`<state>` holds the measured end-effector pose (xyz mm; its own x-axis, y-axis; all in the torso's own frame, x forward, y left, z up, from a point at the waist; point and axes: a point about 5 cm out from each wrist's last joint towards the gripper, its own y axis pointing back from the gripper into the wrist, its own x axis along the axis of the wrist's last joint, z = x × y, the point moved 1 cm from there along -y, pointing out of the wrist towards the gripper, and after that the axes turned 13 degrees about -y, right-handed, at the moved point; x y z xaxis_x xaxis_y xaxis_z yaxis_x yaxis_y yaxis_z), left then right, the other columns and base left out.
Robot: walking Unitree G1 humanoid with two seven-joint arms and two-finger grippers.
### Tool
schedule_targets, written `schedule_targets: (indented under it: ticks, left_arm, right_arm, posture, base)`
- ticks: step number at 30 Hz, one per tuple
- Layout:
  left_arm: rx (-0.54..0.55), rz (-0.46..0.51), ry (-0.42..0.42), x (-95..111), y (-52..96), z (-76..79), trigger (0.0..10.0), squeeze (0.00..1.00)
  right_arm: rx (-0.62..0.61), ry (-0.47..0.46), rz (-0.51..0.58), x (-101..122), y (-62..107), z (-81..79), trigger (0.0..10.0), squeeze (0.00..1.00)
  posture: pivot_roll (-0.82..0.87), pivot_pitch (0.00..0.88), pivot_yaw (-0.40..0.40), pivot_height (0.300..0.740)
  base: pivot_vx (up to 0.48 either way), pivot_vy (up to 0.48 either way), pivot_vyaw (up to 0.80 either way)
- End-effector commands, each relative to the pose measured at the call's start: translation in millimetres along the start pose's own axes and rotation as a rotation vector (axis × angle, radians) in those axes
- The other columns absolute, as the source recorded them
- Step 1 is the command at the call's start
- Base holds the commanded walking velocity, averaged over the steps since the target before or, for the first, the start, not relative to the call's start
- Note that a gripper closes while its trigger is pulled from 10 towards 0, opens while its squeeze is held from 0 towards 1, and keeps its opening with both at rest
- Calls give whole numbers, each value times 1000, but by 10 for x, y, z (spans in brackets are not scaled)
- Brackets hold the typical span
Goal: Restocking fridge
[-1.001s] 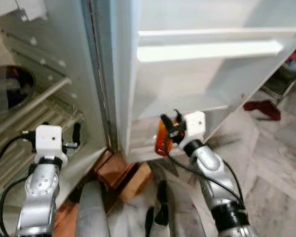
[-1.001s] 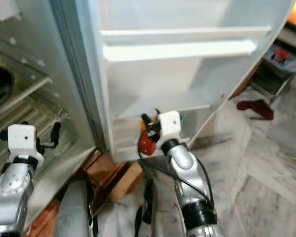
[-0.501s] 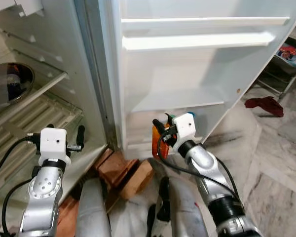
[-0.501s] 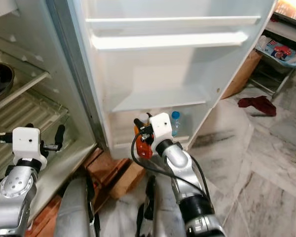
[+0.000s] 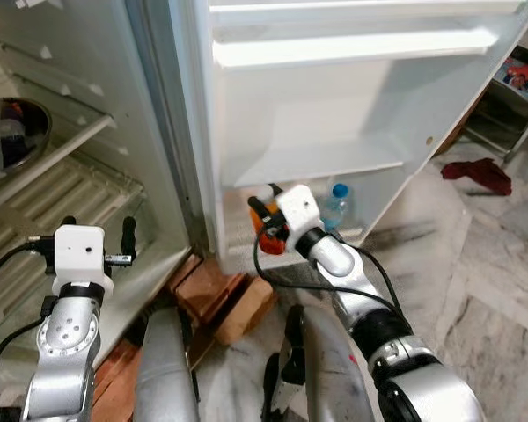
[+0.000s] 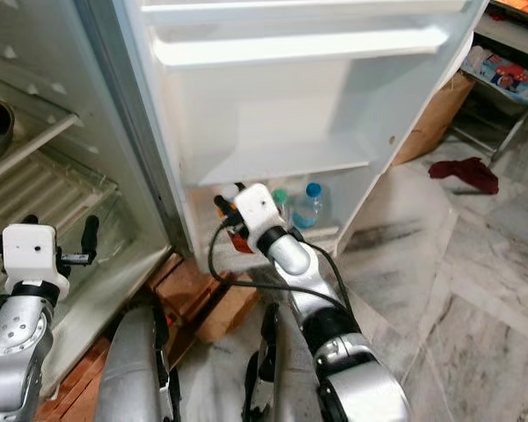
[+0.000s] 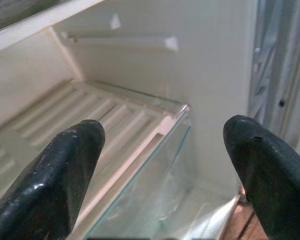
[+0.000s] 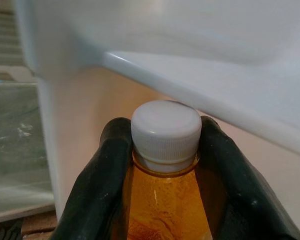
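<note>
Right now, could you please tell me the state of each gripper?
Left gripper: open, holding nothing, at the fridge's lower shelf.
Right gripper: shut on the orange bottle, at the bottom door shelf.

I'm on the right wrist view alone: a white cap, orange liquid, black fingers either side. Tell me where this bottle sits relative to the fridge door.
Observer: The right gripper holds the orange bottle at the left end of the door's bottom shelf, under the shelf above.
Operator: Report what's already on that shelf.
Observer: A clear bottle with a blue cap stands to the right, and a green-capped one sits between it and the gripper.
Operator: Give me the left arm.
Observer: The left gripper is open and holds nothing, pointed into the fridge body toward the glass shelf.
</note>
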<state>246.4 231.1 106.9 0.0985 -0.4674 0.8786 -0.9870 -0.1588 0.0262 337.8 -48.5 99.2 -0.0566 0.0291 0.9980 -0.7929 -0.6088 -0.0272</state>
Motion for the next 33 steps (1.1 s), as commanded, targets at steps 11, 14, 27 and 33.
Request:
schedule_targets:
  ticks: [11,14,27,33]
  left_arm:
    - [30,3,-41,42,46,-113,10000,0]
    - [29,2,-41,46,58,-117,10000,0]
    - [3,-3,-55,52,79,-112,10000,0]
    - [4,-14,-60,46,105,-137,10000,0]
  right_arm:
    - [101,468,131,105,-22,-116,10000,0]
    - [84,501,128,76,-18,-104,10000,0]
    - [-157,241,-75,-256,146,222,10000,0]
    - [-232,179,-67,-226,107,260,10000,0]
  posture:
    - [165,243,-63,580]
    - [170,253,-60,580]
    - [179,273,-54,580]
    - [185,280,-53,580]
  base:
    - [0,0,0]
    - [0,0,0]
    - [0,0,0]
    - [0,0,0]
